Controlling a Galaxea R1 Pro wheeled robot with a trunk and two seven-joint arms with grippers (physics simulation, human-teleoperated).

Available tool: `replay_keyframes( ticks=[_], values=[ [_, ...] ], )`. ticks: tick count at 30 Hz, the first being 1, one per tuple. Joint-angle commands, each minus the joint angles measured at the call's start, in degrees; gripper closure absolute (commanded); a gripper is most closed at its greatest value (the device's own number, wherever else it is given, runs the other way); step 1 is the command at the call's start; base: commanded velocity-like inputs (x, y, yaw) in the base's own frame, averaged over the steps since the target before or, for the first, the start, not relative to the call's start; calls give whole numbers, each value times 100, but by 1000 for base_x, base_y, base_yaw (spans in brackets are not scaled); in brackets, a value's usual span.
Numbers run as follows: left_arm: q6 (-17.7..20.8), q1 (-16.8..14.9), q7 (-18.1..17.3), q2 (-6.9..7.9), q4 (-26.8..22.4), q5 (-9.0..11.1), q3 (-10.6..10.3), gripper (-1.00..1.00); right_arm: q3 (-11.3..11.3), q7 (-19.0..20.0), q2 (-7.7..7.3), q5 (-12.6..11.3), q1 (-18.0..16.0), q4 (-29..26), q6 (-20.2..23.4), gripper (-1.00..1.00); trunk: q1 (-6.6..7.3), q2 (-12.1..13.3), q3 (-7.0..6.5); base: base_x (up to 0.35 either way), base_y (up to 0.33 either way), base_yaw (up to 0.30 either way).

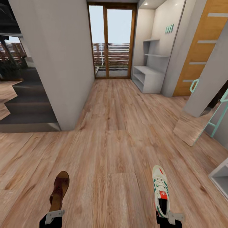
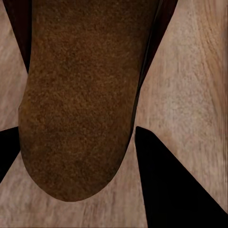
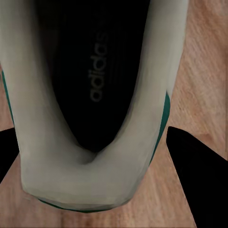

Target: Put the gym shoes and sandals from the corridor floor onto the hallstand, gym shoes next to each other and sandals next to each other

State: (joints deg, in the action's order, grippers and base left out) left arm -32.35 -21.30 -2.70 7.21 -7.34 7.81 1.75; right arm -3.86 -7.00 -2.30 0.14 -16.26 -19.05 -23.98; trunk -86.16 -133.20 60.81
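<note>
Head view: the left pincer [image 1: 54, 215] grasps a brown sandal [image 1: 59, 190] by its heel, toe pointing ahead. The right pincer [image 1: 171, 218] grasps a gym shoe [image 1: 160, 189] likewise. The hallstand [image 1: 148, 77] stands far ahead on the corridor floor [image 1: 114, 142].

Left wrist view: the sandal's sole [image 2: 80, 104] sits between dark fingers [image 2: 175, 190], apparently clamped.

Right wrist view: the shoe's heel opening [image 3: 90, 95] lies between the fingers [image 3: 199, 166].

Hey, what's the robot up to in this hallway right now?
It is carrying footwear down the corridor. The left hand holds a brown sandal by its heel end, and the right hand holds a white gym shoe with green stripes. Both are above the wood floor. The pale shoe rack stands ahead on the right, with nothing visible on it.
</note>
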Motion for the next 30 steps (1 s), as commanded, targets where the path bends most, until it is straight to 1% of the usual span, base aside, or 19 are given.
replay_keyframes(
  ticks=[1, 6, 8, 15, 23, 30],
  values=[
    [-20, 0, -20, 0, 4, 10, 19, 100, -10, -2, 1, 4, -6, 4, -19, 100, -2, -2, 4, 305, -190, 0],
    [-25, 3, -20, 0, 23, 9, 19, 100, -14, -3, -5, 3, -4, -2, -19, 100, -2, -2, 4, 305, -190, 0],
    [-30, 3, -20, 0, 102, -10, 19, 100, -17, -3, -7, 3, -7, -2, -19, 100, -2, -2, 4, 305, -189, 0],
    [-36, 3, -20, 0, 118, 15, 19, 100, -14, -3, -8, 3, -7, -2, -19, 100, -2, -2, 4, 308, -167, 0],
    [-41, 3, -20, 0, 119, 19, 19, 100, -10, 5, -2, 3, -4, -7, -19, 100, -2, -2, 4, 334, -33, 19],
    [-39, 3, -20, 0, 119, 1, 19, 100, -10, 6, -2, 3, -3, -11, -19, 100, -2, -2, 4, 339, -3, 198]
  ],
)
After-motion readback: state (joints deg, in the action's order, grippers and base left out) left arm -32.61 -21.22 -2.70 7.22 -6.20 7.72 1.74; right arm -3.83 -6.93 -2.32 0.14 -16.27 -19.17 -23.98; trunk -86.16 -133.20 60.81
